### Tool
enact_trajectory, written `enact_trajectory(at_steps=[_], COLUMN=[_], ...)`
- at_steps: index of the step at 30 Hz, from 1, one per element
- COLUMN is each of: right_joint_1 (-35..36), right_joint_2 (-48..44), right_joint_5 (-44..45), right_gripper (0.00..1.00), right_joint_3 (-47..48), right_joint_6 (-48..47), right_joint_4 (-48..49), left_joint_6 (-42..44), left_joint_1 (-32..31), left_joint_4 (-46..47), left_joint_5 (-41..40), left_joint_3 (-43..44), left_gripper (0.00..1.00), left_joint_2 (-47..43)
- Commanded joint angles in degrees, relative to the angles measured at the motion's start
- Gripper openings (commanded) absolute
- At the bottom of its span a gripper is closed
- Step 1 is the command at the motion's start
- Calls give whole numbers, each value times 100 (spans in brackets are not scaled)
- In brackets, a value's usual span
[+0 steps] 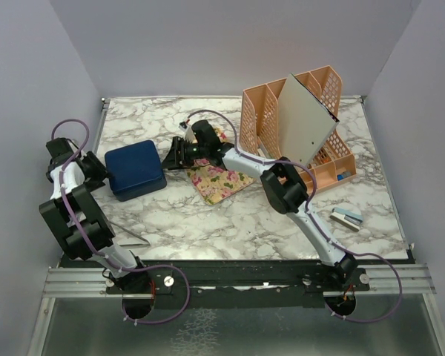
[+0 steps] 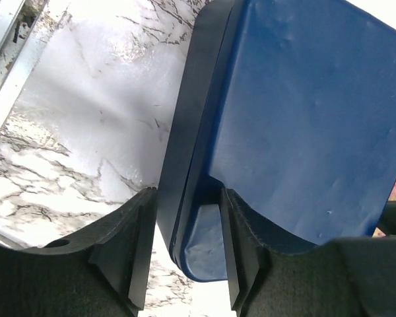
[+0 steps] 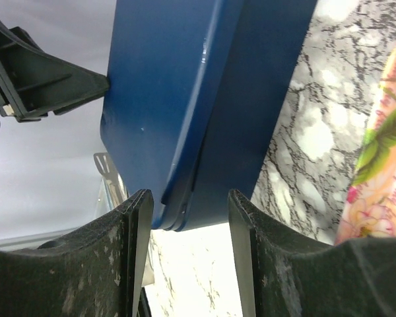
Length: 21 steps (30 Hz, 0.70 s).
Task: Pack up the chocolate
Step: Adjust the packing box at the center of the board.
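Note:
No chocolate shows in any view. The dark blue square box point(image 1: 135, 170) lies closed on the marble table point(image 1: 245, 215), left of centre. My left gripper point(image 2: 188, 254) is at the box's left side. Its jaws are part open around a rounded corner of the box point(image 2: 297, 112), one finger point(image 2: 241, 257) against the blue lid and the other at the dark side wall. My right gripper point(image 3: 188, 254) is at the box's right side. It stands open, straddling another corner of the box point(image 3: 204, 99) with a gap on both sides.
A floral cloth pouch point(image 1: 219, 180) lies just right of the box, under the right arm. A peach desk organiser point(image 1: 297, 126) holding a grey board stands at the back right. A small stapler point(image 1: 346, 216) lies at the right. A thin metal tool point(image 1: 130, 241) lies near the front left.

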Motion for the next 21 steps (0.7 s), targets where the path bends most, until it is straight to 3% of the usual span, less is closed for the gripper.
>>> enact_trajectory(at_steps=[1, 7, 13, 21], right_joint_1=[104, 141, 258, 288], right_joint_2=[129, 160, 205, -327], right_joint_5=[-125, -100, -294, -276], right_gripper=[54, 51, 40, 44], right_joint_3=[202, 206, 285, -212], right_joint_6=[-31, -41, -82, -59], right_joint_4=[-5, -98, -158, 145], left_joint_6=[-94, -53, -131, -249], left_joint_1=[-10, -20, -111, -194], left_joint_4=[-178, -146, -39, 47], left_joint_5=[215, 162, 446, 834], left_joint_3=[-177, -298, -569, -667], left_gripper=[51, 56, 45, 31], left_joint_2=[-181, -312, -401, -446])
